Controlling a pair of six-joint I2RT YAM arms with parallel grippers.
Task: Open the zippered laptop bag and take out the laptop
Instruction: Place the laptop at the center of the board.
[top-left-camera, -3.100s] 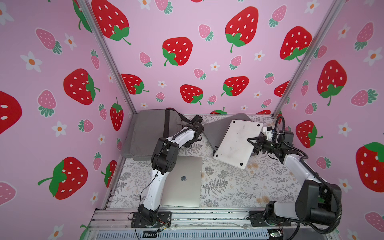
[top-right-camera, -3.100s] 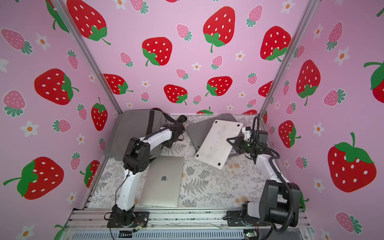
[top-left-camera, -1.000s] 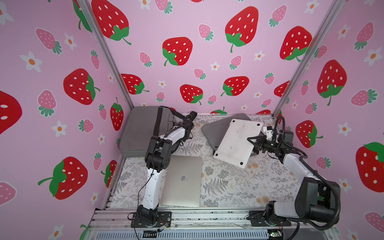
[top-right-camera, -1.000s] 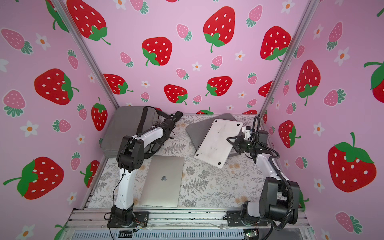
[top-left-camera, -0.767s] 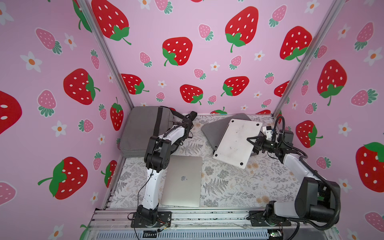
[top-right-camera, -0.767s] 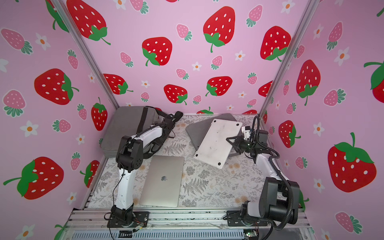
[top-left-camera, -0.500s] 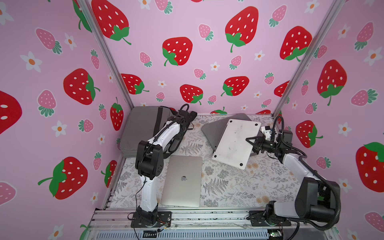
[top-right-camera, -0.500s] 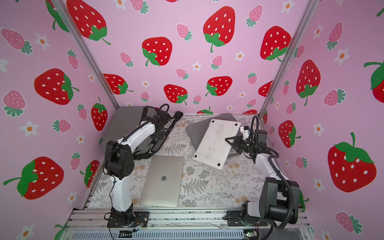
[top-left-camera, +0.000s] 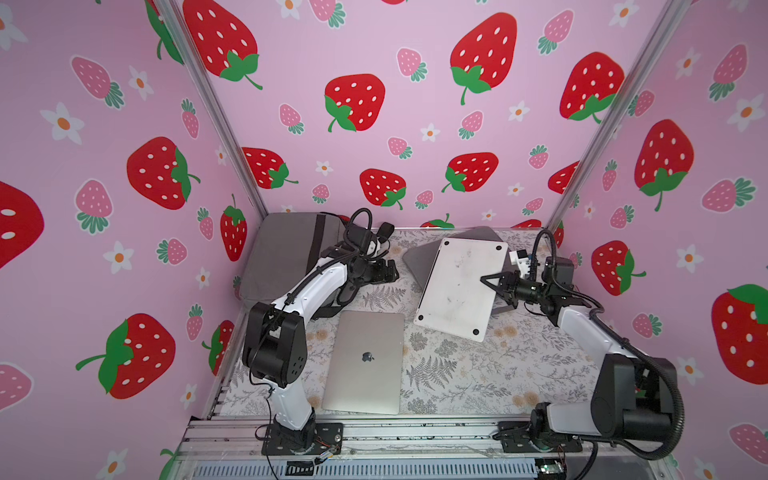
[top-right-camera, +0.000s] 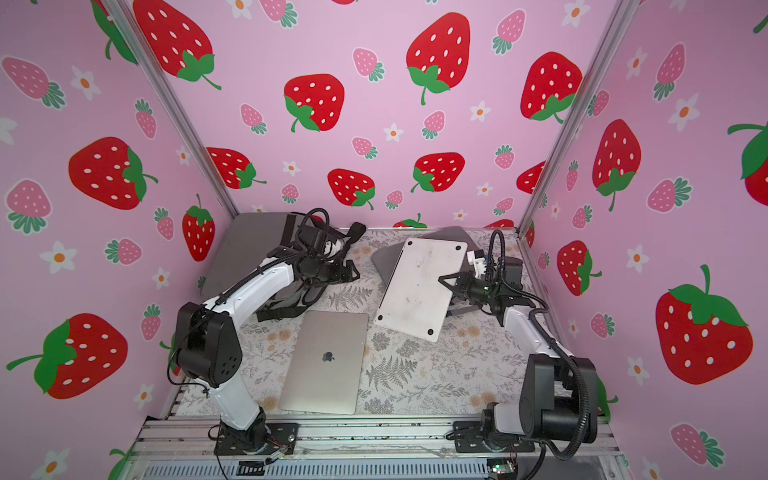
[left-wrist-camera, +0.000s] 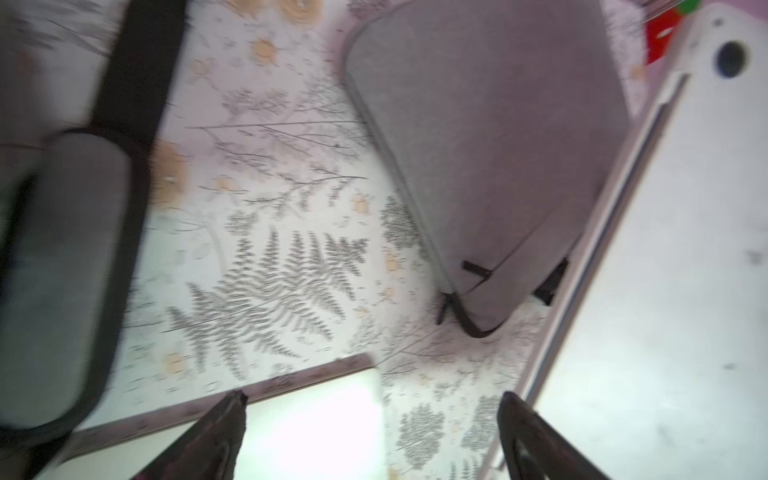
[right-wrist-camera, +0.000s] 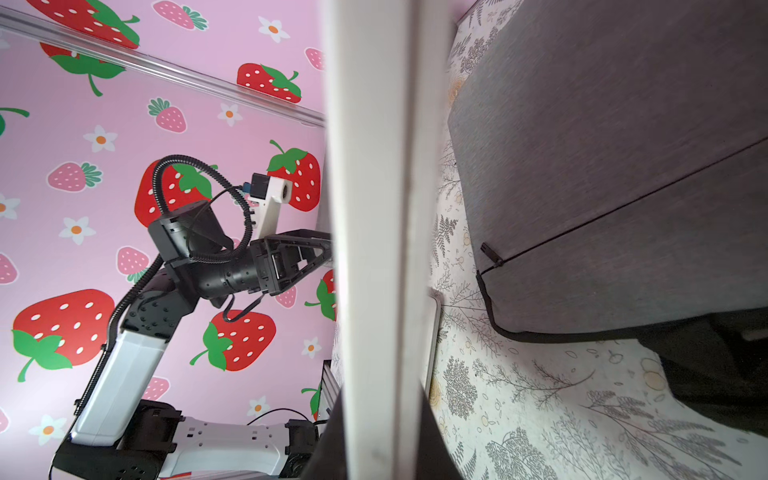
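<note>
A grey zippered laptop bag lies flat at the back of the table, zipper pulls at its near corner. A white laptop hangs tilted over it, underside up, partly covering it. My right gripper is shut on the laptop's right edge, one jaw on each face. My left gripper stands open and empty above the tablecloth, left of the bag. Its dark fingertips frame a corner of the silver laptop and a strip of cloth.
A bigger grey bag with a black strap fills the back left corner. A silver laptop with an apple logo lies flat near the front, left of centre. Pink walls close three sides.
My left gripper has opened, let go of the strapped bag and come away from it toward the table's middle. The right gripper keeps its hold on the white laptop, barely shifted.
</note>
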